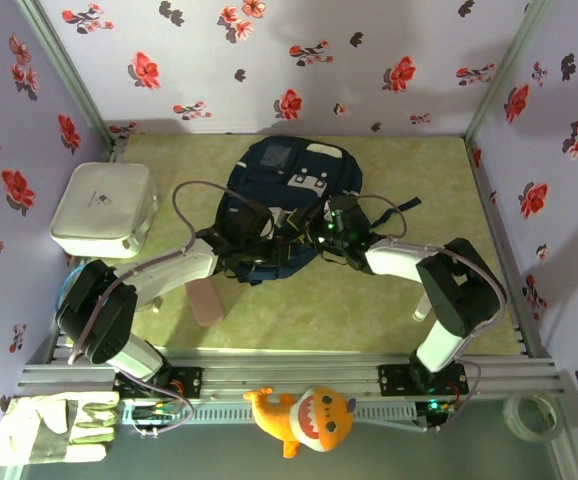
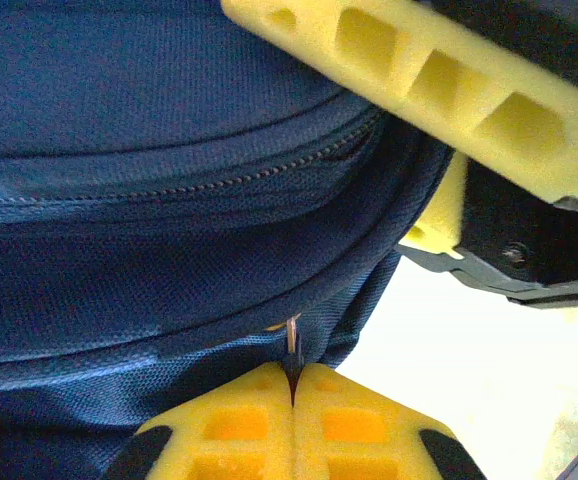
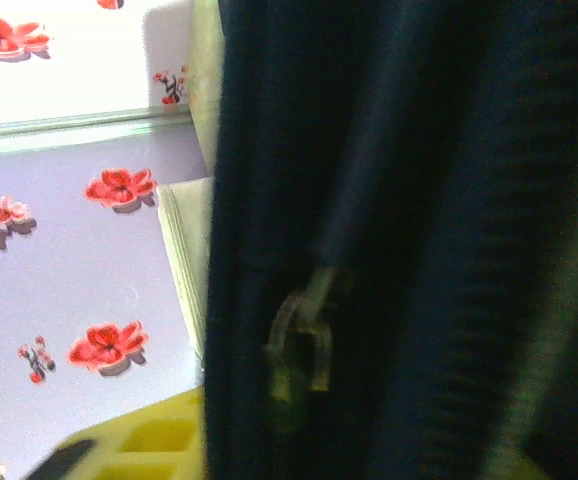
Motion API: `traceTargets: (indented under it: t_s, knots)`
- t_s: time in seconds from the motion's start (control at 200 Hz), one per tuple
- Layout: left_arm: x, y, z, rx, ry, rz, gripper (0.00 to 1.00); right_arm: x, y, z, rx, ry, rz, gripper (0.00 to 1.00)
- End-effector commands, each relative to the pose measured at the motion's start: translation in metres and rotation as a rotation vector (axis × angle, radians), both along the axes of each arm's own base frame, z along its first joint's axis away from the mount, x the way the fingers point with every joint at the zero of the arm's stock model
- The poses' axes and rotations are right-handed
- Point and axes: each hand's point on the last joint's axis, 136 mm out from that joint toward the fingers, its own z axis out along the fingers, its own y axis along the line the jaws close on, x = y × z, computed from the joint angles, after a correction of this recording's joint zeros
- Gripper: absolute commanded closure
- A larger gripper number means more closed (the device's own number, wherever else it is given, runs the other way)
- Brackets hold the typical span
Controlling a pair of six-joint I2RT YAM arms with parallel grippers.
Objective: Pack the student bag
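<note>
Lying mid-table on the pale green surface point(image 1: 389, 300), the navy student bag point(image 1: 284, 175), its white-grey label point(image 1: 309, 183) too small to read, left gripper point(image 2: 291, 380) pinched tight on a zipper pull point(image 2: 292, 335), right gripper point(image 1: 319, 233) against the bag's fabric, grip impossible to tell, lilac walls point(image 1: 389, 40) printed with red flowers.

Dark navy fabric of the student bag point(image 3: 419, 200) lies close in front of the right claw point(image 3: 319, 462), covering everything ahead and to its right. A pale metal zip pull point(image 3: 302, 345) sits on the fabric just above the claw. One yellow finger point(image 3: 149, 445) shows at the claw's left, with the flowered wall point(image 3: 79, 250) beyond it. Whether the claw grips the fabric cannot be told.
</note>
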Motion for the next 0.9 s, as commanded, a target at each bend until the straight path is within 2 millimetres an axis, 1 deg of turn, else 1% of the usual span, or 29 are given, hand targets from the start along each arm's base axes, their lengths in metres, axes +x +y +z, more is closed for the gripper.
traceTargets:
  t_s: [0.0, 0.07, 0.115, 0.225, 0.3, 0.39, 0.44, 0.485, 0.59, 0.675, 0.715, 0.75, 0.895]
  knots:
    - [0.006, 0.003, 0.015, -0.030, -0.071, -0.021, 1.00, 0.006, -0.007, 0.025, 0.021, -0.080, -0.057, 0.78]
    - [0.008, 0.017, 0.010, -0.018, -0.073, -0.003, 1.00, 0.009, -0.017, 0.027, -0.013, -0.102, -0.080, 0.82]
    - [0.008, 0.026, 0.011, -0.014, -0.090, -0.003, 1.00, 0.011, -0.024, 0.031, -0.022, -0.119, -0.093, 0.85]
    - [0.009, 0.048, 0.006, 0.007, -0.111, -0.004, 0.99, 0.017, -0.043, 0.041, -0.035, -0.155, -0.118, 0.89]
    - [0.012, 0.064, -0.004, 0.030, -0.122, 0.013, 0.99, 0.021, -0.058, 0.045, -0.052, -0.168, -0.136, 0.90]
    - [0.022, 0.089, -0.019, 0.049, -0.097, 0.084, 0.99, 0.022, -0.076, 0.049, -0.096, -0.183, -0.151, 0.90]
    - [0.027, 0.097, -0.021, 0.057, -0.098, 0.101, 1.00, 0.021, -0.085, 0.050, -0.120, -0.188, -0.157, 0.90]
    - [0.031, 0.102, -0.020, 0.059, -0.110, 0.109, 1.00, 0.021, -0.093, 0.050, -0.139, -0.185, -0.166, 0.90]
    - [0.042, 0.100, -0.007, 0.052, -0.156, 0.100, 1.00, 0.021, -0.110, 0.048, -0.149, -0.180, -0.193, 0.90]
    - [0.049, 0.091, 0.005, 0.024, -0.179, 0.079, 1.00, 0.019, -0.116, 0.049, -0.139, -0.177, -0.201, 0.88]
    - [0.051, 0.084, 0.011, 0.005, -0.186, 0.061, 1.00, 0.018, -0.116, 0.049, -0.134, -0.173, -0.203, 0.85]
    - [0.051, 0.078, 0.016, -0.008, -0.194, 0.044, 1.00, 0.017, -0.115, 0.050, -0.120, -0.169, -0.200, 0.81]
    - [0.047, 0.055, 0.032, -0.014, -0.237, -0.035, 1.00, 0.007, -0.109, 0.049, -0.043, -0.114, -0.223, 0.51]
